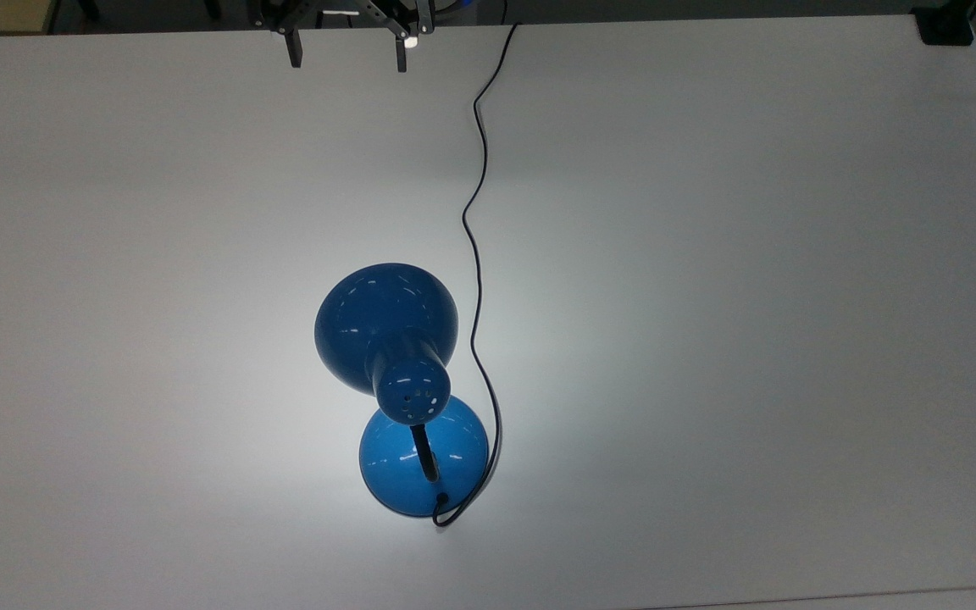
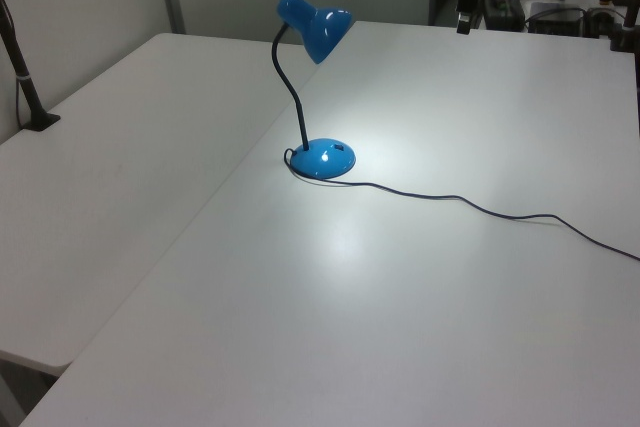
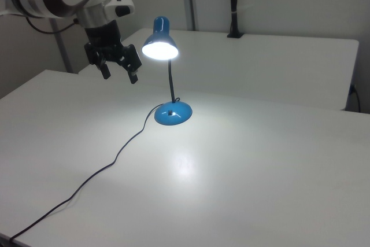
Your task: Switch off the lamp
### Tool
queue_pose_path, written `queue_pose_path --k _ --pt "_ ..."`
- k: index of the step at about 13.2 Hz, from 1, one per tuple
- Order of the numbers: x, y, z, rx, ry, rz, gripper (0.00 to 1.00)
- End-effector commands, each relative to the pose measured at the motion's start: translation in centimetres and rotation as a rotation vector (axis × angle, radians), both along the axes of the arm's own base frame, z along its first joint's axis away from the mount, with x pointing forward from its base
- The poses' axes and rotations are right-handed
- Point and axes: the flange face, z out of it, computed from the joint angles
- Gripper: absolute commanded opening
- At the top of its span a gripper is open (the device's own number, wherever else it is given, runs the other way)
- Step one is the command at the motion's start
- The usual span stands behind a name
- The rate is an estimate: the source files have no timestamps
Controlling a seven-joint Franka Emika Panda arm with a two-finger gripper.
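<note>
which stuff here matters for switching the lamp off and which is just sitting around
Belongs to the job:
- the lamp, lit, standing on the table
- its cord, trailing off the table's edge
- the hand, open, raised above the table and apart from the lamp

Just lying about:
- the black clamp post at the next table's edge, in the left view's left

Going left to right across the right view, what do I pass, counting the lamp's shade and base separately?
Gripper, jaws open, hanging above the table → lamp shade, lit → lamp base → dark post at the far table's back edge.
</note>
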Motion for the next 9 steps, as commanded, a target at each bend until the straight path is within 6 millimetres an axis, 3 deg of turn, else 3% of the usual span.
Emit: queue_pose_path --k 1,4,9 --pt "0.1 0.3 -0.2 -0.019 0.009 0.132 1.00" --pt "0.4 0.2 -0.8 -0.041 0.024 0.288 1.00" --pt "1.5 0.3 -3.0 -0.064 0.062 0.298 0.99"
